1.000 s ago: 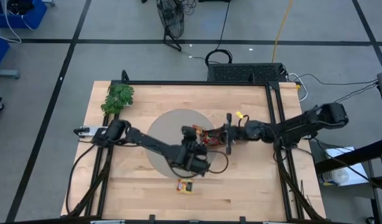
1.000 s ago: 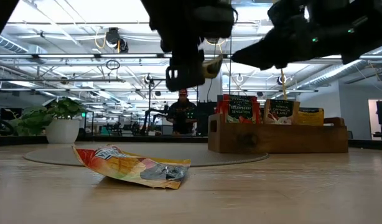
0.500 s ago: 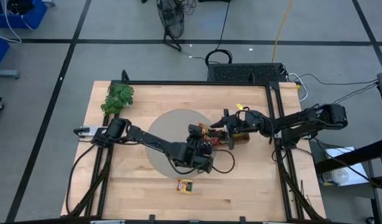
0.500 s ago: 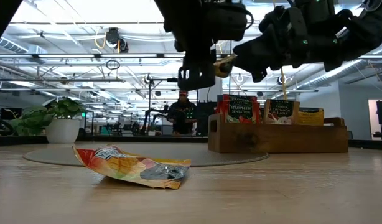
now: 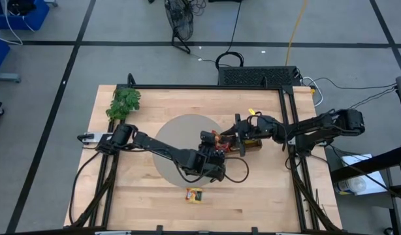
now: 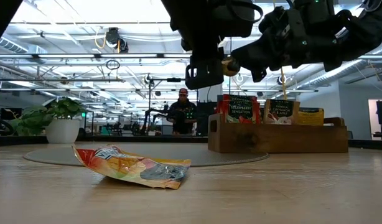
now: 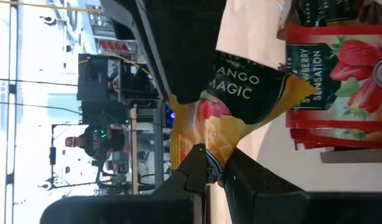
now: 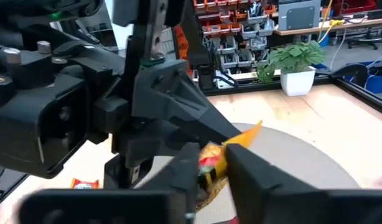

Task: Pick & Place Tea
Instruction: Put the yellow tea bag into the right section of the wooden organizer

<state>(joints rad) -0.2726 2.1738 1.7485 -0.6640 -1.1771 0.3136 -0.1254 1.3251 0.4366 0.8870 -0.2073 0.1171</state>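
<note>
- Nearest my low camera, I see one orange-yellow sachet [image 6: 132, 169] lying crumpled and flat on the bare wood at the table's front edge, well apart from both arms (from above it sits in front of the grey round mat [image 5: 171, 140]).
- Above the mat's right side, my left gripper [image 7: 217, 172] has its jaws pinched narrow on a corner of the mango sachet [image 7: 241, 106], an orange-yellow packet with a dark printed patch, held up in the air.
- My right gripper [image 8: 211, 167] meets it there from the other side, jaws narrow on the same mango sachet, so both grippers grip it at once.
- Below them stands the wooden tray [image 6: 278, 138] on the mat's right edge, with red strawberry sachets [image 6: 241, 109] upright in its left compartment and further packets beside them.
- At the table's far left corner is the green sprig [image 5: 124, 102].
- Far off in the room, I make out a person [image 6: 183, 111].
</note>
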